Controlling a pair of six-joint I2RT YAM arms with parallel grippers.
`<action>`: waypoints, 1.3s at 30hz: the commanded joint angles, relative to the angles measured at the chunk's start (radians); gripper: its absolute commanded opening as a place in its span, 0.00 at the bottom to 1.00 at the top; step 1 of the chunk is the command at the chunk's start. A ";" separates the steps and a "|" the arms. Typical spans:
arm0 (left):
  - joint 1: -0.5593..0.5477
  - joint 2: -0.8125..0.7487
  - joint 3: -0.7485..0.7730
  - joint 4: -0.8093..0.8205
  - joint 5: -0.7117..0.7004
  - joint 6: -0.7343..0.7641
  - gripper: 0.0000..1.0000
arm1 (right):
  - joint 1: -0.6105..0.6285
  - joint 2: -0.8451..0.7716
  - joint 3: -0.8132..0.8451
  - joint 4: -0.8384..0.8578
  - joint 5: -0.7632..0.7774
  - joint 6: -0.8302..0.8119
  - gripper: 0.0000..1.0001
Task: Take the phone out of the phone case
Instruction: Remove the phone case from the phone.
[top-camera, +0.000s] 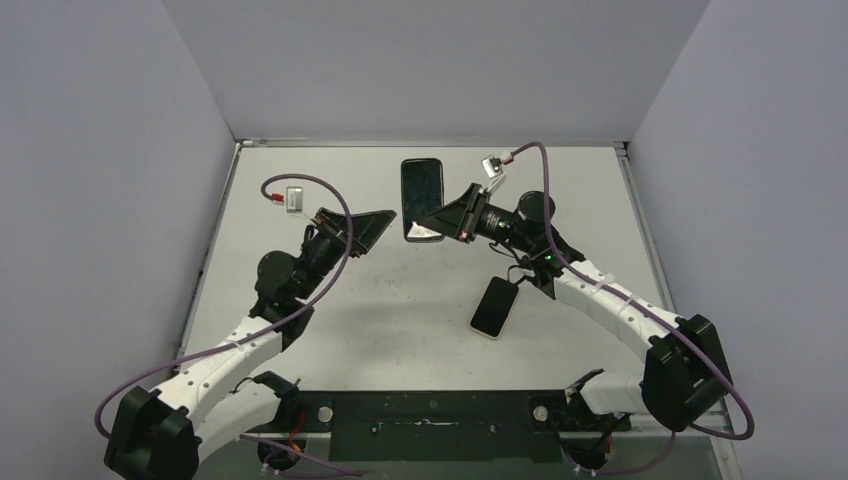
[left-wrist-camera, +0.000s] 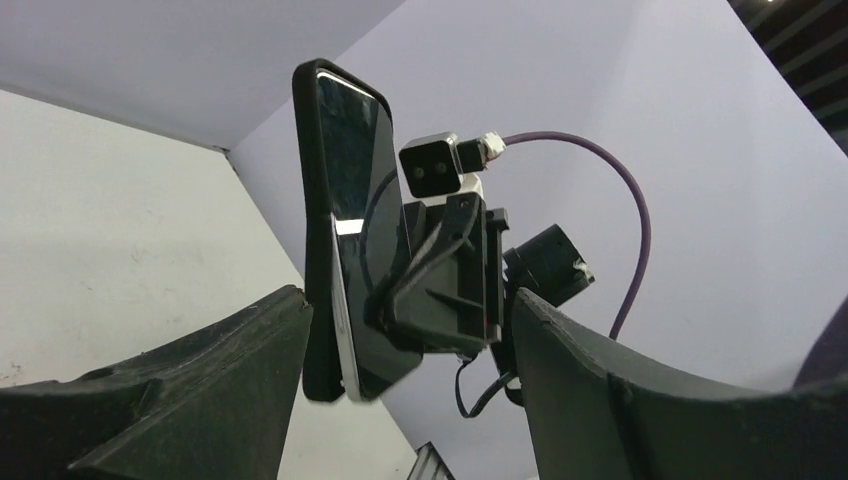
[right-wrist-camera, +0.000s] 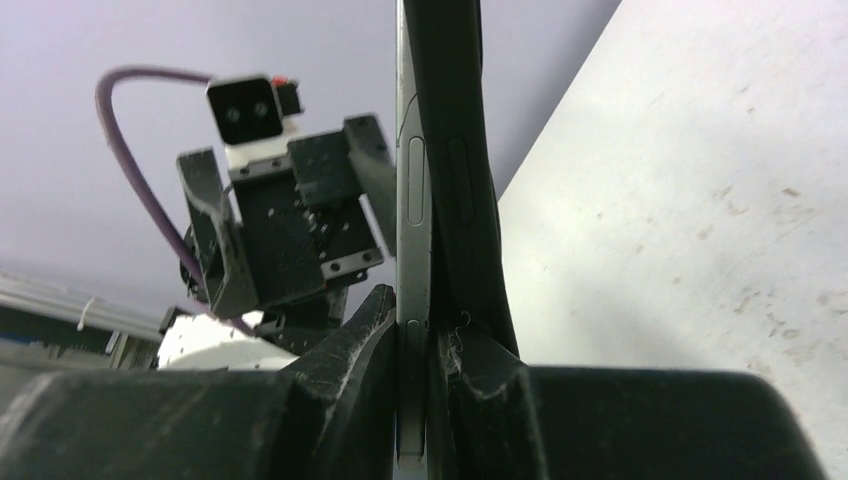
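**A:** Top external view first: the right gripper (top-camera: 447, 222) holds the phone (top-camera: 422, 185) up off the table (top-camera: 330, 330), centre and far, clamped tight on its near end. The left gripper (top-camera: 375, 228) is just to its left, spread wide and empty.

**B:** And that second handset (top-camera: 495, 307), lying flat, nearer and to the right?

**A:** Nobody's on it. Left wrist now: the black case (left-wrist-camera: 312, 250) bulges away from the phone's silver rim at the low end. The open fingers (left-wrist-camera: 220, 390) straddle that corner, one close beside the case. Whether it's touching, I can't tell.

**B:** Right wrist?

**A:** Its pads (right-wrist-camera: 350, 350) pinch the phone alone, one finger between it and the case, edge-on. I'd judge the case rubbery and bendy, the phone rigid, glassy, slick and breakable if dropped. Best hold: the loosened case lip, peeled away, not the screen.
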 joint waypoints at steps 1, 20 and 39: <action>0.013 -0.070 0.000 -0.075 0.059 0.094 0.71 | -0.037 -0.059 0.017 0.100 0.063 0.028 0.00; 0.009 0.001 -0.010 -0.191 0.101 0.151 0.74 | -0.041 -0.070 0.040 0.161 0.048 0.074 0.00; 0.003 0.106 0.038 -0.027 0.180 0.146 0.72 | -0.037 -0.066 0.037 0.168 0.028 0.068 0.00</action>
